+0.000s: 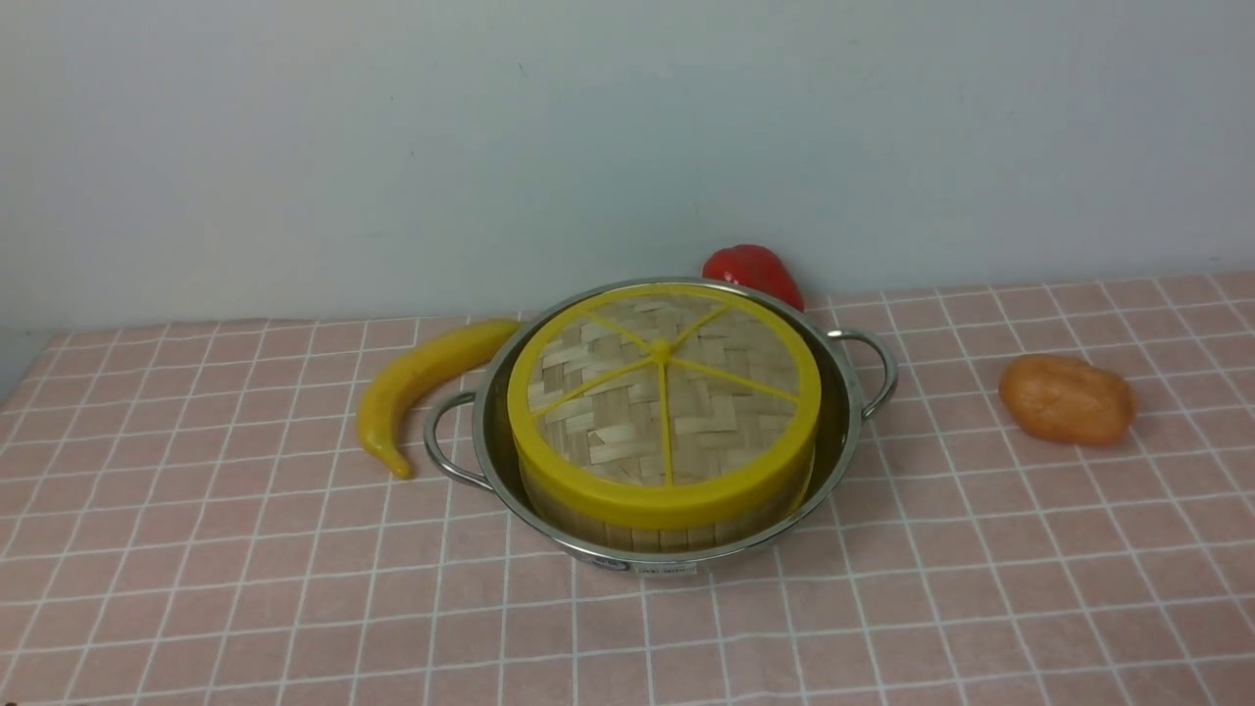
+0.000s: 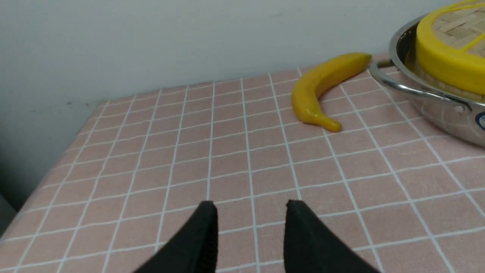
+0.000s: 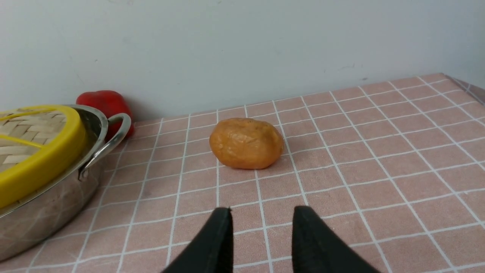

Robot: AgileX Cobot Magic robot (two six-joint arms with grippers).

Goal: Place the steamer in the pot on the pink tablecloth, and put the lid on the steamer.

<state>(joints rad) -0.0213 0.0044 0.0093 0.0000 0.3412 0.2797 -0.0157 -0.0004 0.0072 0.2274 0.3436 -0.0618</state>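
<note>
lid (image 1: 665,392): seated on steamer (image 1: 647,529) in pot (image 1: 843,431), frame centre
left claw (image 2: 250,212): released, empty, pot upper right
right claw (image 3: 261,218): released, empty, pot left

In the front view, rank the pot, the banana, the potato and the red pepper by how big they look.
1. pot
2. banana
3. potato
4. red pepper, though the pot hides part of it and it lies farther back, so its rank is unsure.

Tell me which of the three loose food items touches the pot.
The banana: its tip meets the pot rim on the left. The pepper sits behind; the potato lies well apart.
</note>
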